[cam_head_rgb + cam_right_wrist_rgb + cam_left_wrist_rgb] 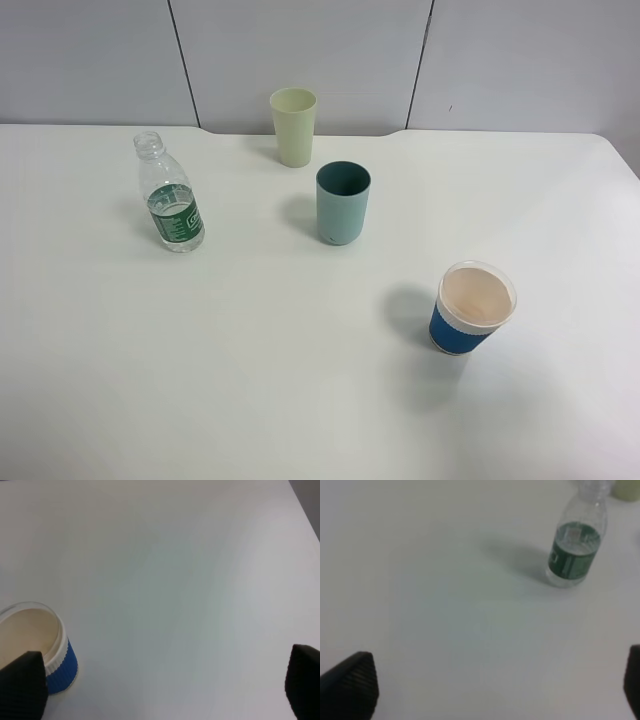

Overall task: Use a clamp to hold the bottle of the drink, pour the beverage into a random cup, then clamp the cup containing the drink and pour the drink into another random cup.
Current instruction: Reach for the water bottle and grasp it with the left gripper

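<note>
The white table [300, 380] bears everything. Both grippers are empty: the left gripper [492, 685] spread wide, the right gripper [162, 682] parted too. The bottle [170, 195] stands upright and uncapped, well to the left of the teal cup [343, 203], its long axis vertical, ahead of the left gripper and clear of it; the left arm looks nearer. The pale yellow-green cup [293, 126] stands close behind the teal cup.

I can read no word or number from where I hang: the only printing is on the green-and-white label [177, 221] round the lower body of the bottle [165, 180], where a small white-framed mark shows, too small and blurred for me to make out.
</note>
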`<state>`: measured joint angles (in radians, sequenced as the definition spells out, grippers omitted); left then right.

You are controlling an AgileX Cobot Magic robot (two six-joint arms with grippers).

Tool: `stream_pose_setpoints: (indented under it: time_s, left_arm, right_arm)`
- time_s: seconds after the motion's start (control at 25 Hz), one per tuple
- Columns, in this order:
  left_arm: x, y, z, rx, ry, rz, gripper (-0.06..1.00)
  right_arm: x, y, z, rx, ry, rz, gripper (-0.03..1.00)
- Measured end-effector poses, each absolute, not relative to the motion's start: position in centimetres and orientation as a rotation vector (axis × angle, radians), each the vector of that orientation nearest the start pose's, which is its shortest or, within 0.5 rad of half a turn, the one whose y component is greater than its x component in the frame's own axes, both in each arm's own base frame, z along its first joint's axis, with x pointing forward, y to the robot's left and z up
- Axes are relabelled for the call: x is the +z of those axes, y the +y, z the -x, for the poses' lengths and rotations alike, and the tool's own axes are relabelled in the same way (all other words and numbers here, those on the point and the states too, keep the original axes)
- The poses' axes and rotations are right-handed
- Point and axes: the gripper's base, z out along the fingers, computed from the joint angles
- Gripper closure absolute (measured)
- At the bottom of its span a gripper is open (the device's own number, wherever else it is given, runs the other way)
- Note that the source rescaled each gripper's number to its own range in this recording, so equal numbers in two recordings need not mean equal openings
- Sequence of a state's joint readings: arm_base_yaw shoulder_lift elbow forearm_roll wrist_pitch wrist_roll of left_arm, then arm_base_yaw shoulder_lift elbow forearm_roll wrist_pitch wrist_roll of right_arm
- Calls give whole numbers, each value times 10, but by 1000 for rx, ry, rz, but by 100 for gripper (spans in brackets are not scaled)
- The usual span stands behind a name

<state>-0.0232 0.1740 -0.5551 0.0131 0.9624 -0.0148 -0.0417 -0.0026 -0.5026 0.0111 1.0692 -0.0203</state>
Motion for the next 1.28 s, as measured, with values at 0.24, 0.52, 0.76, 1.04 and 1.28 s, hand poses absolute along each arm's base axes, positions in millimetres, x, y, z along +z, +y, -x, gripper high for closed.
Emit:
stream_pose_setpoints:
  time_s: [0.24,0.52,0.76,1.04,1.28]
  left_arm:
    - [294,0,-51,19,2220,-45,-6]
    - [283,-1,-88,29,2383,-94,-6]
    - [270,-9,-116,10,2486,-194,-6]
    - [255,-19,-134,-10,2520,-280,-6]
    - [219,-21,-138,-37,2497,-270,-6]
  right_arm:
    - [277,1,6,-25,2048,-21,14]
    - [277,1,6,-25,2048,-21,14]
    - [277,1,6,-25,2048,-21,14]
    - [277,1,6,-25,2048,-21,14]
    - [277,1,6,-25,2048,-21,14]
